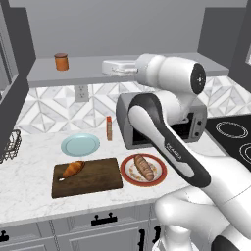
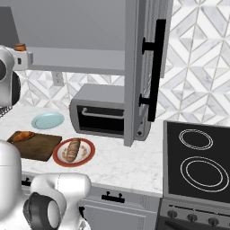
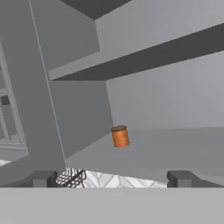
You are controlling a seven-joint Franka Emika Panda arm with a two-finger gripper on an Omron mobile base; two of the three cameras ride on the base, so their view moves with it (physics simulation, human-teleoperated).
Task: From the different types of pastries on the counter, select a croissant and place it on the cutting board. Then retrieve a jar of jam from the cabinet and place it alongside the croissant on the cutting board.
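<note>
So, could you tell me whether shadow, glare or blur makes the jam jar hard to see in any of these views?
Left base view: the jar of jam stands sharp on the evenly lit cabinet shelf, no glare. Right base view: no blur, but the jar is largely hidden behind the arm. Hand view: the jar reads clearly against flat grey, with a dark shadowed band above; the open gripper frames it from below.

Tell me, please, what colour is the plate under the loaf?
White with a red rim, clearest in the left base view.
</note>
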